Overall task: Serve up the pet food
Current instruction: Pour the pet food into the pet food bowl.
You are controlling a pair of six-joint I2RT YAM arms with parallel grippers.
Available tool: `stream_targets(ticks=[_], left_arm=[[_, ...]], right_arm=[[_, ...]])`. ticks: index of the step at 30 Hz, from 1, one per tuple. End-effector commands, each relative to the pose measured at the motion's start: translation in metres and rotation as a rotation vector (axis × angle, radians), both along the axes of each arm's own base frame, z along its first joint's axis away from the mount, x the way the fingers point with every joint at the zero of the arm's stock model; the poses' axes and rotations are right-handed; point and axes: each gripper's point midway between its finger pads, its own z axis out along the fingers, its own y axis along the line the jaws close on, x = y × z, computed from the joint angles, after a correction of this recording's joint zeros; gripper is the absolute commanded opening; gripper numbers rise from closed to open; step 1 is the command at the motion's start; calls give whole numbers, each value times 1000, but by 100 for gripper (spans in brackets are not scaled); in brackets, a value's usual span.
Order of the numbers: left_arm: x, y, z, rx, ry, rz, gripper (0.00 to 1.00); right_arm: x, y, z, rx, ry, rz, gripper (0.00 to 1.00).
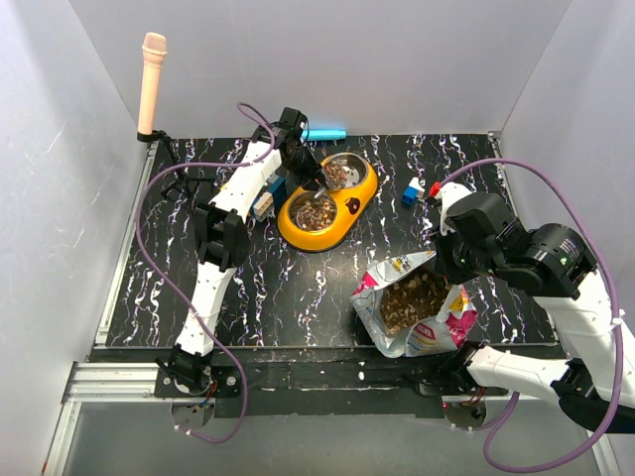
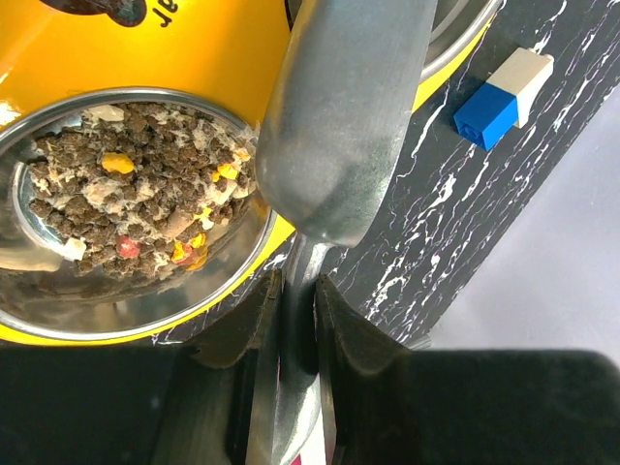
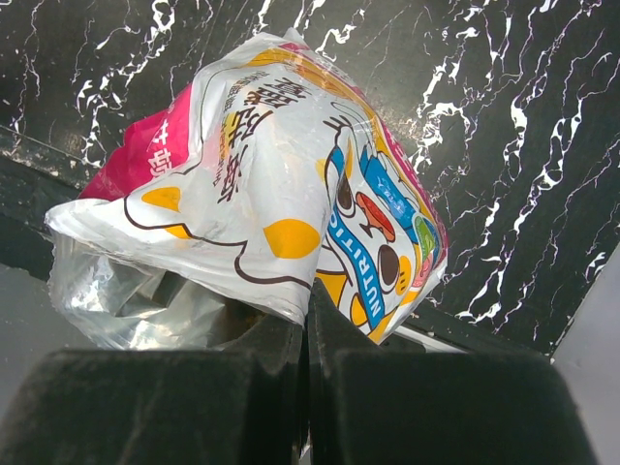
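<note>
Item, your left pincer (image 2: 298,291): closed tight on the handle of a metal spoon (image 2: 339,116). You see only the spoon's back, so its load is hidden.
Item, pet food (image 2: 136,194): heaped in both cups of the yellow double bowl (image 1: 365,193), more inside the open foil bag (image 3: 262,165) on the counter (image 1: 298,288).
Item, your right pincer (image 3: 308,315): pinched on the bag's edge.

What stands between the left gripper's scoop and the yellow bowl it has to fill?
Nothing visible. The scoop, held in the left gripper with jaws shut on its handle, hangs over the yellow bowl, beside the pet food in one compartment; no object lies between them.
</note>
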Motion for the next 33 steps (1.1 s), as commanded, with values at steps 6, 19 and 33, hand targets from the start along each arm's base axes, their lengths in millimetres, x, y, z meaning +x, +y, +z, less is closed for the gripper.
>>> stream_targets(ticks=[6,19,33], left_arm=[[6,-14,11,72,-145,-71,0],[7,-4,-1,234,-224,-122,0],[17,-4,-2,379,-364,-204,0]], right_arm=[[29,28,65,250,-241,-10,1],[31,33,68,247,-231,2,1],[29,32,67,242,-218,-4,1]])
